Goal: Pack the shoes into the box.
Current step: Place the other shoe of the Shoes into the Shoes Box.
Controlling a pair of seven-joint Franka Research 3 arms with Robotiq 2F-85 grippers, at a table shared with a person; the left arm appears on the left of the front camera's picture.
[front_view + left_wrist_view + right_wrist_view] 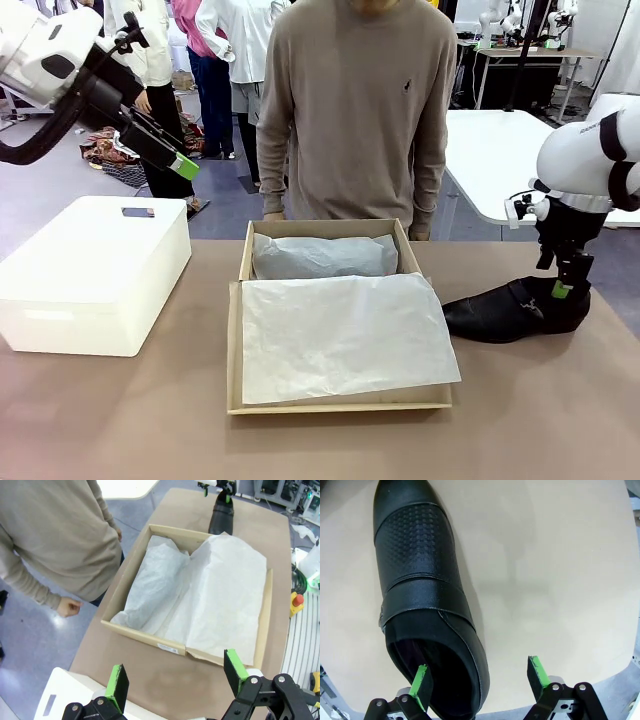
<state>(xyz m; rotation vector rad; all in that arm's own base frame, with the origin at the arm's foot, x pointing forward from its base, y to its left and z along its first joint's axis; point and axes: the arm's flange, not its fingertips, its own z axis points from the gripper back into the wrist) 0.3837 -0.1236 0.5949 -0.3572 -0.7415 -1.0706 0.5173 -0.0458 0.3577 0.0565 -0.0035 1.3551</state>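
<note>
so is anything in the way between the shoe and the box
Nothing stands on the bare table between the shoe and the box. Inside the box, though, a tissue-wrapped bundle fills much of the space, and a loose tissue sheet covers the open flap.

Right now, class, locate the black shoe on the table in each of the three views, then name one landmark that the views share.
Front view: the shoe lies at the right, beside the box, toe towards it.
Left wrist view: the shoe is small, at the top edge, beyond the box.
Right wrist view: the shoe is large, in the left half, toe up.
Shared landmark: the right end effector at the shoe's heel.
</note>
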